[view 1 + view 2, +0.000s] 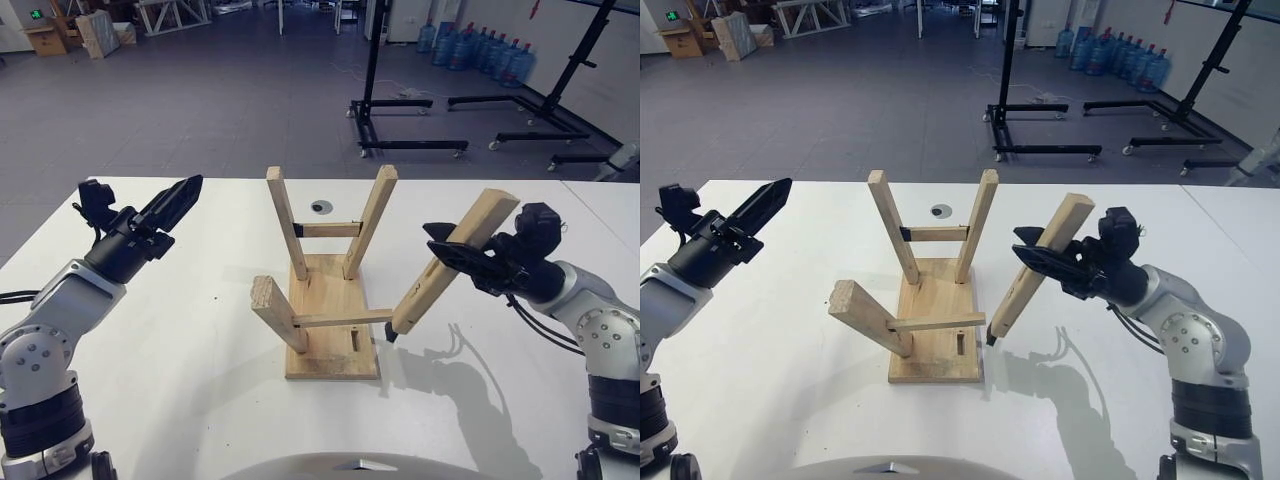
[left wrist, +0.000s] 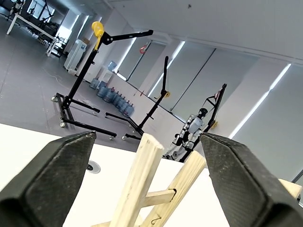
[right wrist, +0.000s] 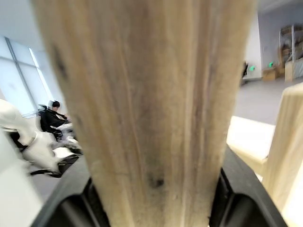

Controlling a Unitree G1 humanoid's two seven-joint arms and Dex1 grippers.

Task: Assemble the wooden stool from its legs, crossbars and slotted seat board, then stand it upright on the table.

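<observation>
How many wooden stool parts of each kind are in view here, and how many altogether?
Legs: 4, the last one held in the right gripper
Crossbars: 2
Seat board: 1
Total: 7

Left end effector (image 1: 188, 192) at 9 o'clock points to 1 o'clock, fingers (image 2: 57, 184) apart. Right end effector (image 1: 445, 247) at 3 o'clock clamps a leg (image 1: 420, 295).
</observation>
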